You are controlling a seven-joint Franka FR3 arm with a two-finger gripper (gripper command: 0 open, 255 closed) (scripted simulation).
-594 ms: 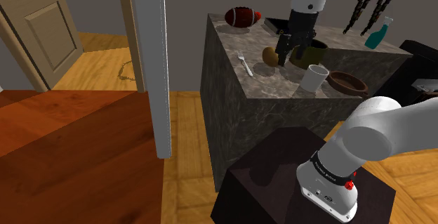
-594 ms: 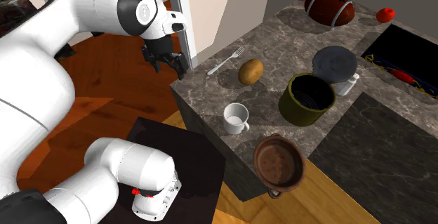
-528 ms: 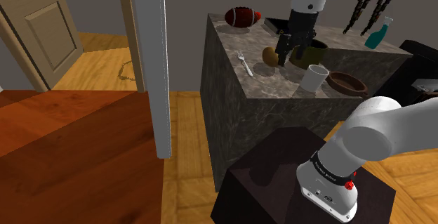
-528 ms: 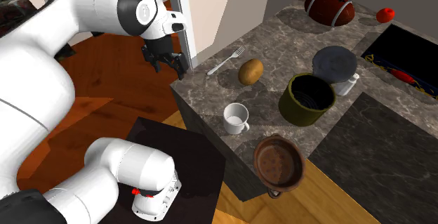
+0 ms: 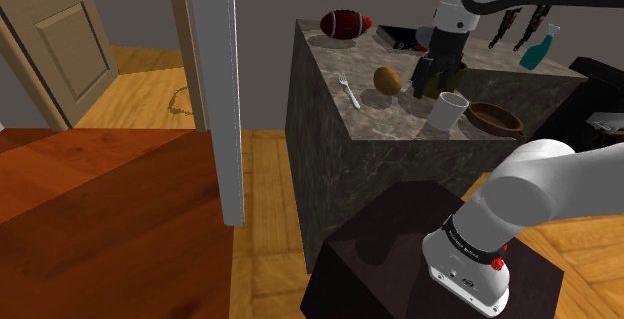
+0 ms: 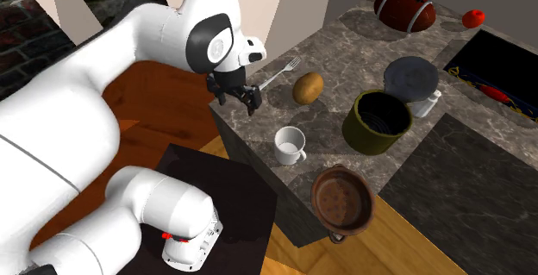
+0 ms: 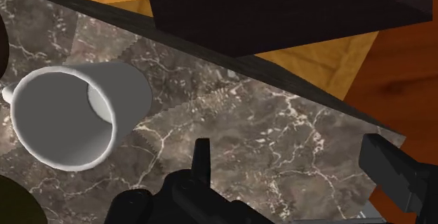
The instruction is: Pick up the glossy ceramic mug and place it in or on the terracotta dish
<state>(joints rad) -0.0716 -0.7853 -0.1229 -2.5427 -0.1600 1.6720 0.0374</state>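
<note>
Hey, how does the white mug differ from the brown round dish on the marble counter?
The white mug is pale and plain, while the brown round dish is dark and mottled. The white mug is tall and narrow; the brown round dish is low and wider. The dish lies nearer the counter's corner than the mug does. Both stand upright, open-topped and empty, on the dark marbled counter.

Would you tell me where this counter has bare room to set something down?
The widest bare stretch of counter lies between the football, the fork and the potato. A smaller patch runs along its edge between fork and white mug, where the open gripper hovers. It is crowded around the olive pot, the grey lid and the brown dish.
</note>
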